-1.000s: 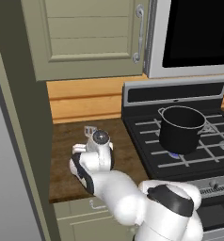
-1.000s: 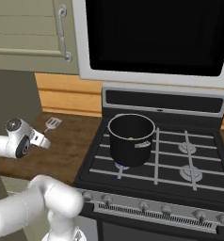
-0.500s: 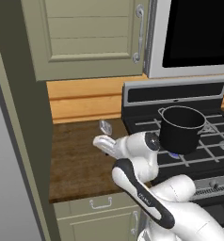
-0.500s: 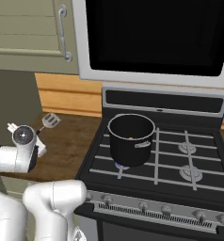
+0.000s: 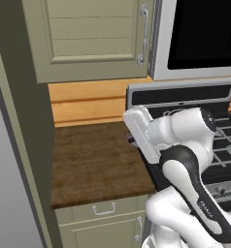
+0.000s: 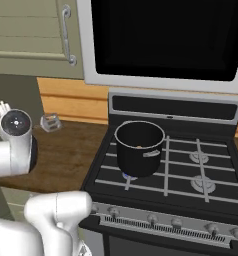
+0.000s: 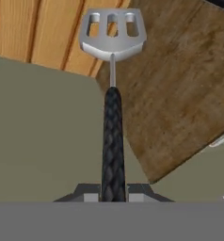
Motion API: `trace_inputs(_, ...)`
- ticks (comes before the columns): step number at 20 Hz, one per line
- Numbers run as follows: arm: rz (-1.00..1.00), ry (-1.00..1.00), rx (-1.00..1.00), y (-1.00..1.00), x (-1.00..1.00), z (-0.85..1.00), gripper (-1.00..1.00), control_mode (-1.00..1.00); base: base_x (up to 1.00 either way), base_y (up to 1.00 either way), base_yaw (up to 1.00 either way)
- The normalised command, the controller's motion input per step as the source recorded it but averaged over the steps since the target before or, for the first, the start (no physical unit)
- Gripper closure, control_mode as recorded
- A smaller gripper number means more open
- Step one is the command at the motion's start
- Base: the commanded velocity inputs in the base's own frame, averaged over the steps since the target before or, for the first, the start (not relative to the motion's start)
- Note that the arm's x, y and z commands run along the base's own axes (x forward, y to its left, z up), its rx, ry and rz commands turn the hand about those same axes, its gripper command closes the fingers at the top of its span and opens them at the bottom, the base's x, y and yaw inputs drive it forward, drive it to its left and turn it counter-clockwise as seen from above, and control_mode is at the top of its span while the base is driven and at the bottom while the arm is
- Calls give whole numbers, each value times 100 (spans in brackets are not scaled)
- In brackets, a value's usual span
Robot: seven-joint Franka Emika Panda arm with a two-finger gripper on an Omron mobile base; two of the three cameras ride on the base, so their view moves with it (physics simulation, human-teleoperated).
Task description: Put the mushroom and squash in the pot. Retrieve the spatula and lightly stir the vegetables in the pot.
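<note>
From the right base view we see the spatula (image 6: 50, 122) raised above the counter (image 6: 76, 150), left of the pot (image 6: 139, 148). In the hand view our gripper (image 7: 113, 192) clenches its black handle; the slotted head points straight away from us.

the spatula (image 7: 113, 89) has a shiny slotted metal head and a rough black woven-textured handle; the surface (image 7: 180, 89) is matt brown wood.
</note>
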Motion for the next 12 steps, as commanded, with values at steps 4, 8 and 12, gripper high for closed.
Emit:
trace_inputs(4,-24,26,43,-53,-96,100,100,-100,0,0,0)
trace_inputs(8,-28,29,38,-81,-97,73,100,-100,0,0,0)
trace_inputs(12,-34,30,33,-98,-53,31,100,-100,0,0,0)
